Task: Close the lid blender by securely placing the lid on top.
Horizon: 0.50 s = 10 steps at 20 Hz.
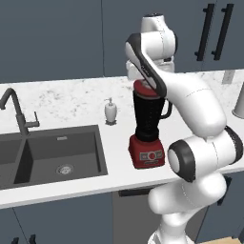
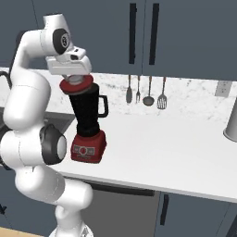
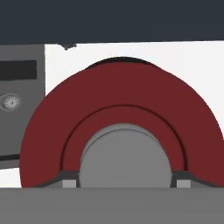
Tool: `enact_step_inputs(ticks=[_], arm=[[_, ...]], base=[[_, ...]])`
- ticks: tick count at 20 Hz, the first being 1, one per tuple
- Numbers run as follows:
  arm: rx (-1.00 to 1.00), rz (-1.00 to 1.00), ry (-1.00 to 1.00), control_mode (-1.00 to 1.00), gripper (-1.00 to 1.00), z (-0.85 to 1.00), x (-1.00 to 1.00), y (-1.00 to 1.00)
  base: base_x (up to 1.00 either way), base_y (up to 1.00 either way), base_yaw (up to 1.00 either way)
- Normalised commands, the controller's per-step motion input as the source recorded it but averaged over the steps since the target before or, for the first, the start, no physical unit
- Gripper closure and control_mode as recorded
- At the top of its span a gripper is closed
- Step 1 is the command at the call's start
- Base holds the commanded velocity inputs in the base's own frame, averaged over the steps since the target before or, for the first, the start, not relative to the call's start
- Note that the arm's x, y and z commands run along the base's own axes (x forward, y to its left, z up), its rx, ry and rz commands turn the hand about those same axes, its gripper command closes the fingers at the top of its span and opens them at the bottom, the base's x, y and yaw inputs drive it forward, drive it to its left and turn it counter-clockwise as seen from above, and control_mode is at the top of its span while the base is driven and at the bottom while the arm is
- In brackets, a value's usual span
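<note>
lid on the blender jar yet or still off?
Still off. The round red lid is held out of line with the rim of the tall dark blender jar; the gripper is directly above.

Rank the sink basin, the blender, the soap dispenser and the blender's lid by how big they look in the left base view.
1. sink basin, largest.
2. blender.
3. soap dispenser and lid: they look alike, and the arm covers part of the lid, so no ranking.

arm [image 1: 200, 109]: folded in a tall bend above the base, forearm carried forward and up | wrist [image 2: 58, 39]: turned so the hand is pointed straight down | gripper [image 2: 75, 79]: held low, jaws closed on the lid's knob | fingertips [image 3: 69, 180]: seen set against either side of a grey knob
</note>
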Motion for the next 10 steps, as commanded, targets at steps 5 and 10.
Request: enact_step_inputs(ticks=[5, 10], arm=[[0.0, 0.0, -0.02, -1.0, 1.0, -0.02, 0.28, -0.11], [0.01, 0.0, 0.01, -1.0, 1.0, 0.04, 0.26, -0.11]], base=[[0.0, 0.0, 0.0], [0.0, 0.0, 0.0]])
